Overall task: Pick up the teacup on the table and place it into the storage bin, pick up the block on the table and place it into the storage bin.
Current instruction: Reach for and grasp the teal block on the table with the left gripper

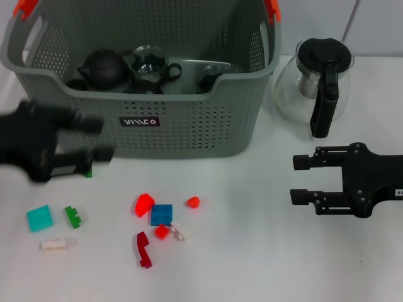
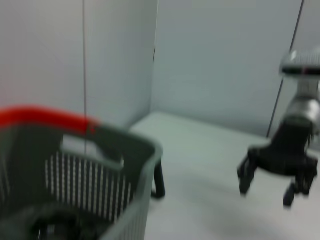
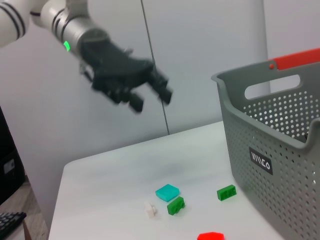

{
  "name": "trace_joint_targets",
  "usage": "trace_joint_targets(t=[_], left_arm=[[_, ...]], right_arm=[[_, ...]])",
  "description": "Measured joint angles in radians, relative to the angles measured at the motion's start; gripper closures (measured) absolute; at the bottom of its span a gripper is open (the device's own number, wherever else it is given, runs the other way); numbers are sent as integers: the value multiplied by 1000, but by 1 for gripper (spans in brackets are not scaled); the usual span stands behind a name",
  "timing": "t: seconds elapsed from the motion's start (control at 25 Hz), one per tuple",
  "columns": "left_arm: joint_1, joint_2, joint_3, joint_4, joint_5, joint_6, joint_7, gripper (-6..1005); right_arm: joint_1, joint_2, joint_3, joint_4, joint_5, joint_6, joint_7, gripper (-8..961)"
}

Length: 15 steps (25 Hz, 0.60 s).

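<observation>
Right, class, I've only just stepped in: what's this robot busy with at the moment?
It is tidying tea things and toy blocks into the storage bin. Dark tea ware already sits inside. The left pincer hangs open and empty in the air by the bin's front left corner. The right pincer waits open near the glass teapot. Several blocks, such as the blue block and the teal block, remain on the table.
</observation>
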Motion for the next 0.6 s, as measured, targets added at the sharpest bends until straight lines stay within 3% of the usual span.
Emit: trace_joint_targets(t=[0.24,0.6], left_arm=[[45,-16,10,-59,157,8,16,502],[18,-25,124,-96,437,-67,-24,501]], right_arm=[[-7,0,-1,1,0,0,0,265],[-8,0,-3,11,0,6,0,266]])
